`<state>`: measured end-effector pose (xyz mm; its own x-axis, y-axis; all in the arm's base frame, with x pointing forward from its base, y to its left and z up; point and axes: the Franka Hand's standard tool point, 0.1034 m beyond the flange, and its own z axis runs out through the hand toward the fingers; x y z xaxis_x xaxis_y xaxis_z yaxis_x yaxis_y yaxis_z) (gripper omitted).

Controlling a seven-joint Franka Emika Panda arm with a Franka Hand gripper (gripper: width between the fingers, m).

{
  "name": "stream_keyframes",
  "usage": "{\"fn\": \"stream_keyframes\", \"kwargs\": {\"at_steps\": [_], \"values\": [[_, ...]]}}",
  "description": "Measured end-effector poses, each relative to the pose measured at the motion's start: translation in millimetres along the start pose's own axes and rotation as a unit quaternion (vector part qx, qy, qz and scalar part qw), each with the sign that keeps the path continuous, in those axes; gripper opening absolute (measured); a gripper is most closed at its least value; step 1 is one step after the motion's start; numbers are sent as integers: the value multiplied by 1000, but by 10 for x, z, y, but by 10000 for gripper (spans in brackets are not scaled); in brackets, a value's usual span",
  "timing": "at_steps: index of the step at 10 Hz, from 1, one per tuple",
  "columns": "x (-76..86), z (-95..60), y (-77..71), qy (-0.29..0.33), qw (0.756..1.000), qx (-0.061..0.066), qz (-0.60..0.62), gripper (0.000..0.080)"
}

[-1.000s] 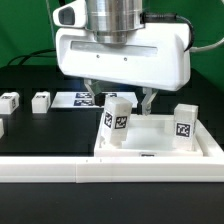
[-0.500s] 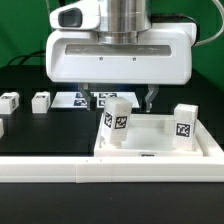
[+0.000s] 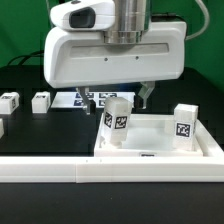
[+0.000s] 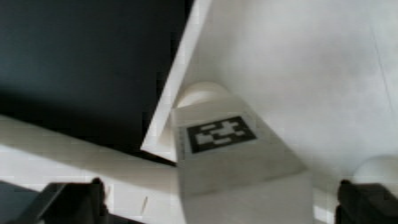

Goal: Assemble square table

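Exterior view: the gripper (image 3: pixel 119 101) is hanging with its jaws apart, gripping nothing, over a leg (image 3: pixel 116 122) that is standing upright in the slab (image 3: pixel 156 137). The slab is lying on the black table (image 3: pixel 40 130), just beside the rail (image 3: pixel 60 172). A green wall (image 3: pixel 214 60) is showing behind.

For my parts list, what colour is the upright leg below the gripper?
White leg with a black-and-white tag, clearest in the wrist view.
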<state>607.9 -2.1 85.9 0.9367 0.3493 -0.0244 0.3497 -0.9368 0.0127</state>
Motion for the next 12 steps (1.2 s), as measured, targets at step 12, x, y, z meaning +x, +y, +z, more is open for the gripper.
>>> {"fn": "stream_keyframes", "kwargs": {"at_steps": [12], "values": [[0,5,-6,3,987,7,159,291]]}}
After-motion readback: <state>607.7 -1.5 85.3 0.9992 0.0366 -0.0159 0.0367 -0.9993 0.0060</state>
